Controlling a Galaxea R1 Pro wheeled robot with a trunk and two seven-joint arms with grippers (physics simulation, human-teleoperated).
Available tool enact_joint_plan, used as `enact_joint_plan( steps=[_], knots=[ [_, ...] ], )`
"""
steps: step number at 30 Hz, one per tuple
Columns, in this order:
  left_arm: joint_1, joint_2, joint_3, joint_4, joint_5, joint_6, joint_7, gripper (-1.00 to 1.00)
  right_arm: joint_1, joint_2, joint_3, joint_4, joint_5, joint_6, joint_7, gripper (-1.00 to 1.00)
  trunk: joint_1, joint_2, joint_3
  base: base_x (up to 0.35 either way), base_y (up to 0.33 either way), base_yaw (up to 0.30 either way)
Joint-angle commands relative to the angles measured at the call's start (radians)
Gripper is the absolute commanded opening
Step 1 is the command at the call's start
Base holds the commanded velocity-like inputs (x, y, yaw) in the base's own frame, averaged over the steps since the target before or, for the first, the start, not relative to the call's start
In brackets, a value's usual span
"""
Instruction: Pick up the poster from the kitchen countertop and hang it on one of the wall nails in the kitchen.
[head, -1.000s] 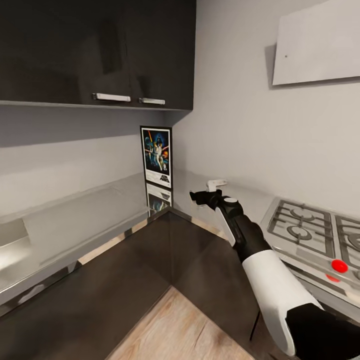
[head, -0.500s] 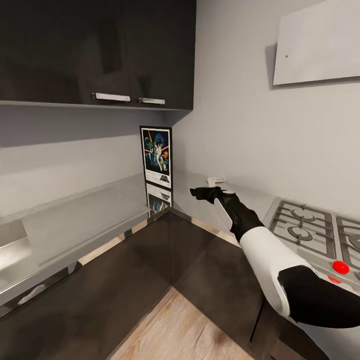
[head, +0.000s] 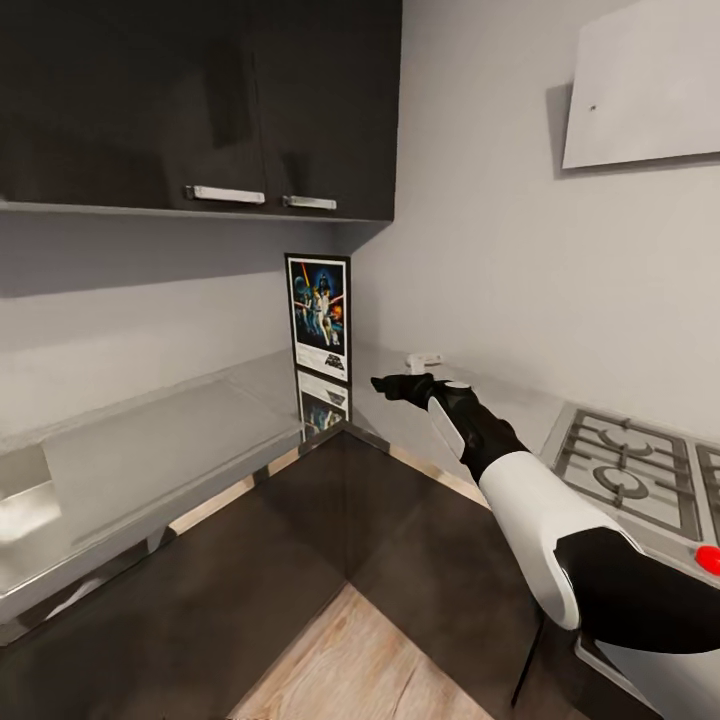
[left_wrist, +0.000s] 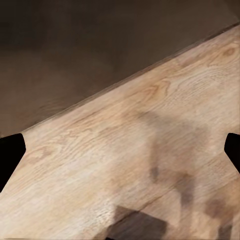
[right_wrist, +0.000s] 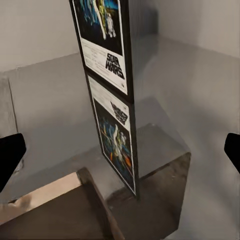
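Since the earlier frames the right arm has stretched further forward toward the corner, and the whole head view has slid a little, which is the camera's own shift. The right pincer (head: 385, 384) now hangs at centre frame, above the tabletop (head: 190, 425), just right of and below the poster (head: 320, 317) but clear of it.

That poster stands upright in the far corner where the two walls meet, centre of the head view, with its upside-down reflection in the glossy slab beneath. It looks like a thin, stiff framed panel: probably light, rigid enough to hold by one edge, yet smooth and likely to slip or tip if nudged. A pinch across the side frame, near mid-height, seems the safest hold.

From the right wrist view the poster (right_wrist: 102, 45) fills the upper middle, and the two dark fingertips (right_wrist: 10, 155) sit at opposite edges, so the right pincer is spread wide and holds nothing. The left pincer's fingertips (left_wrist: 11, 152) are likewise spread, pointing at the wood floor (left_wrist: 130, 165).
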Motion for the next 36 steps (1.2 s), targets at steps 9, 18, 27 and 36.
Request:
enact_joint_plan(
  steps=[9, 18, 27, 36],
  knots=[
    [0.0, 0.0, 0.003, -0.002, 0.004, -0.001, -0.006, 1.0, 0.0, 0.0, 0.003, -0.002, -0.01, 0.005, 0.001, 1.0, 0.0, -0.001, 0.001, 0.065, 0.0, 0.066],
    [0.0, 0.0, 0.004, -0.002, 0.003, -0.001, -0.006, 1.0, 0.0, 0.0, 0.003, -0.003, -0.01, 0.005, 0.002, 1.0, 0.0, -0.001, 0.001, 0.149, 0.0, 0.005],
    [0.0, 0.0, 0.004, -0.002, 0.003, -0.001, -0.006, 1.0, 0.001, 0.0, 0.003, -0.003, -0.01, 0.005, 0.002, 1.0, 0.0, -0.001, 0.001, 0.169, 0.0, 0.0],
    [0.0, 0.0, 0.003, -0.002, 0.001, -0.001, -0.006, 1.0, 0.0, 0.0, 0.003, -0.002, -0.012, 0.005, 0.004, 1.0, 0.0, -0.001, 0.001, 0.18, 0.0, 0.0]
  ],
)
